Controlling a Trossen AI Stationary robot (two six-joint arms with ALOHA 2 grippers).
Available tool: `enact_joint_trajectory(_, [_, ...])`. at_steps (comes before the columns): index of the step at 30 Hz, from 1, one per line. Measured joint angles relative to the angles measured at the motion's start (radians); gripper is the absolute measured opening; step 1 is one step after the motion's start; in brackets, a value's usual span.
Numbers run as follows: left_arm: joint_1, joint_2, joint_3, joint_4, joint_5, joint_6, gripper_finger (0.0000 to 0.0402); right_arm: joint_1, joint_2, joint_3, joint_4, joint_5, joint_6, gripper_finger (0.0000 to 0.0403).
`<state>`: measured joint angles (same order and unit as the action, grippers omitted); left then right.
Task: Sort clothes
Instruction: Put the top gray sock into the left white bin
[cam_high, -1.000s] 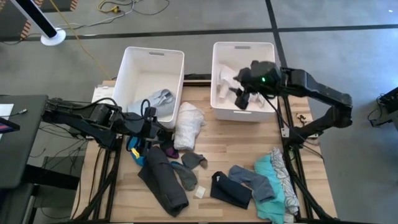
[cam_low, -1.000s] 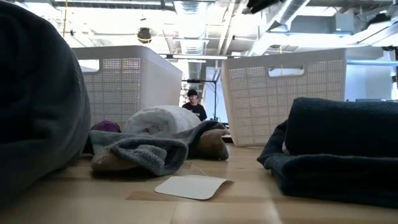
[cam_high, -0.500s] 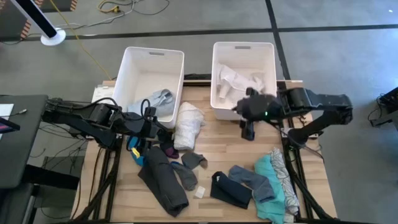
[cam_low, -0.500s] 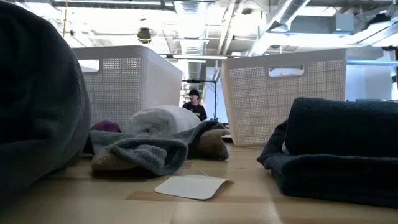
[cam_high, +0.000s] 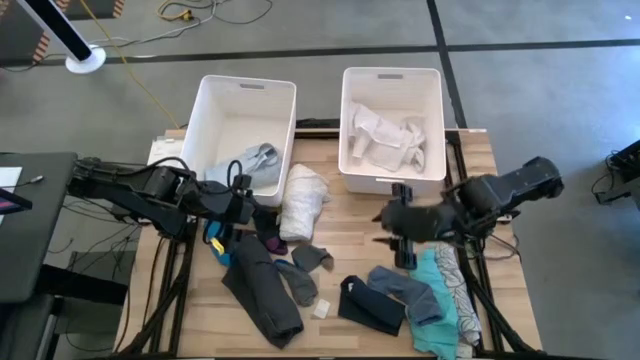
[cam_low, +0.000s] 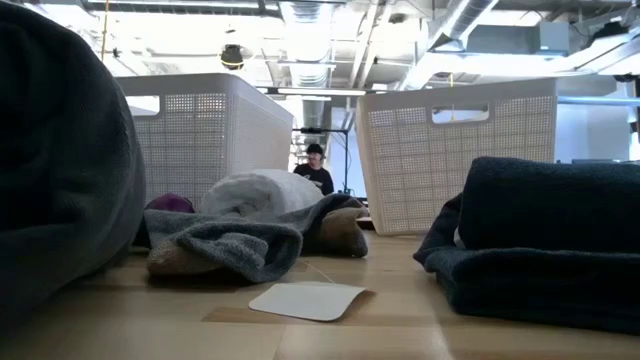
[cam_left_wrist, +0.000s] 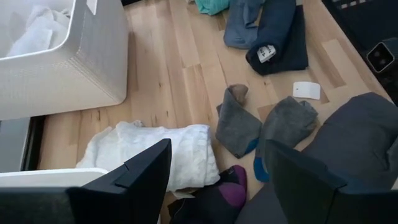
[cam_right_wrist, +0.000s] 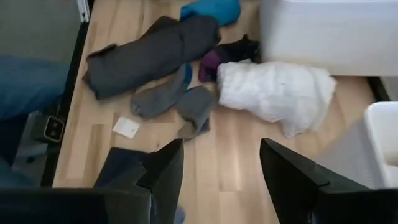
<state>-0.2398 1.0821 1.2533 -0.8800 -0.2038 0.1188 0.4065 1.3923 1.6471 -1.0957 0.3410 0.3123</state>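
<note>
A pale, smooth wood-plank table (cam_high: 350, 235) with a light sheen carries soft matt cloth: a ribbed white garment (cam_high: 302, 200), grey knit socks (cam_left_wrist: 239, 121) and a thick dark fleecy piece (cam_high: 262, 290). Two white plastic bins (cam_low: 455, 150) show perforated, lattice-like walls. A small white card (cam_low: 305, 299) lies flat and smooth.

Bare worktop (cam_high: 355, 215) lies open in front of the right bin (cam_high: 392, 178), between the white rolled towel (cam_high: 302, 200) and the right gripper (cam_high: 400, 232). Beyond the towel, the grey socks (cam_high: 303, 270) and dark grey garment (cam_high: 262, 295) crowd the passage. The navy garment (cam_high: 368, 306) and teal pile (cam_high: 440, 290) block the strip nearer the worktop's edge.
</note>
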Motion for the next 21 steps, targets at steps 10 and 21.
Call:
enact_joint_trajectory(10, [-0.024,-0.003,-0.167,0.093,0.003,-0.003,0.0251,0.119,0.149,-0.001,0.024,0.007,0.049,0.0225])
enact_joint_trajectory(21, [-0.087,-0.003,-0.293,0.22,0.013,-0.001,0.0251,0.15,0.371,0.0,0.134,0.039,0.048,0.0225])
